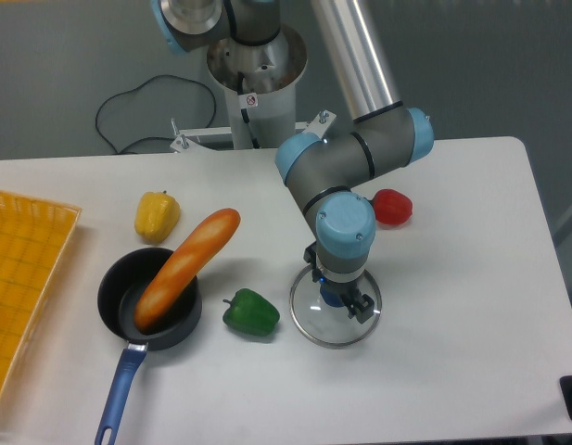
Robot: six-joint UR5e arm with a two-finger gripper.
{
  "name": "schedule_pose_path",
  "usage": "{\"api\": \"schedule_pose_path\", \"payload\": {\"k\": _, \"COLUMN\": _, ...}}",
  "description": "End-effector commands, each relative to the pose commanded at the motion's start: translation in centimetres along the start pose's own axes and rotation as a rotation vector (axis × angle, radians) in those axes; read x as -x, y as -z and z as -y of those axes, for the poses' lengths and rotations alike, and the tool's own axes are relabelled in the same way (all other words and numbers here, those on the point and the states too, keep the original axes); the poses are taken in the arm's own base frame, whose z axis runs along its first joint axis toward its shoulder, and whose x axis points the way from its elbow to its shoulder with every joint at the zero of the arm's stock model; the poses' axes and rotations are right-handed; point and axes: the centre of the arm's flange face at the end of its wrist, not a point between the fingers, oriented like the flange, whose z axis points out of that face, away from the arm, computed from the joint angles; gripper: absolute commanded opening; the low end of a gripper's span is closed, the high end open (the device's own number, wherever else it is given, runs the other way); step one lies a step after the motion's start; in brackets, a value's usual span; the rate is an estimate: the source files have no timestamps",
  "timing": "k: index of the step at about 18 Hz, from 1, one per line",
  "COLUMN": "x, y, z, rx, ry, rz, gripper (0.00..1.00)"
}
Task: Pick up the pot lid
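From here I see my end effector [341, 286] at the pot lid [336, 331], fingers spread by its blue knob [333, 297]; contact I can't tell.

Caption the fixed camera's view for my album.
Robot gripper low over a pot lid; bread leans from a black pan nearby.

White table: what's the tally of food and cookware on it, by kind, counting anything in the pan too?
Peppers: 3 (yellow pepper, green pepper, red pepper)
Bread loaves: 1 (the loaf, leaning in the pan)
Pans: 1 (black pan with a blue handle)
Lids: 1 (clear lid with a blue knob)
Total: 6
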Motion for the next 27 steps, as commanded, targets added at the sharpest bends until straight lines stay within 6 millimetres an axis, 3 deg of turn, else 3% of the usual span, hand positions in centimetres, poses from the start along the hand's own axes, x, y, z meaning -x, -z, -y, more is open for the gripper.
{"api": "schedule_pose_path", "payload": {"k": 7, "x": 0.2, "y": 0.2, "z": -0.2, "rx": 0.000, "ry": -0.001, "rz": 0.001, "gripper": 0.92}}
{"api": "schedule_pose_path", "payload": {"k": 10, "x": 0.4, "y": 0.2, "z": -0.7, "rx": 0.001, "ry": -0.021, "rz": 0.001, "gripper": 0.80}}
{"api": "schedule_pose_path", "payload": {"k": 11, "x": 0.4, "y": 0.2, "z": -0.7, "rx": 0.001, "ry": -0.026, "rz": 0.000, "gripper": 0.68}}
{"api": "schedule_pose_path", "payload": {"k": 20, "x": 0.3, "y": 0.5, "z": -0.8, "rx": 0.001, "ry": -0.026, "rz": 0.000, "gripper": 0.45}}
{"api": "schedule_pose_path", "payload": {"k": 27, "x": 0.4, "y": 1.7, "z": -0.8, "rx": 0.000, "ry": -0.027, "rz": 0.013, "gripper": 0.45}}
